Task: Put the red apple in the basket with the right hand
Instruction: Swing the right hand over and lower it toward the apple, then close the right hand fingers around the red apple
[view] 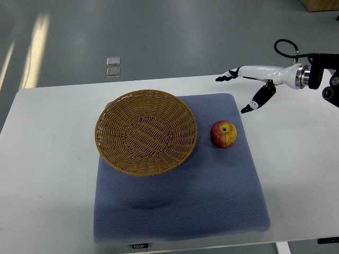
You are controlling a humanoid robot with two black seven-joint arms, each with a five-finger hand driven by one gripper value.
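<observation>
So far nothing is done: the basket (146,132) sits empty on the blue mat (180,206), with the red apple (223,134) just beside it at its three o'clock. At the apple's one o'clock, well apart, the right hand (244,90) hovers with fingers spread, holding nothing; reach, grasp and placement all remain.

I see a red apple (223,134) with yellow patches, a tan woven basket (146,132), a blue-grey dotted mat (180,206), a white table (47,174), and a white hand (249,84) with black fingertips.
</observation>
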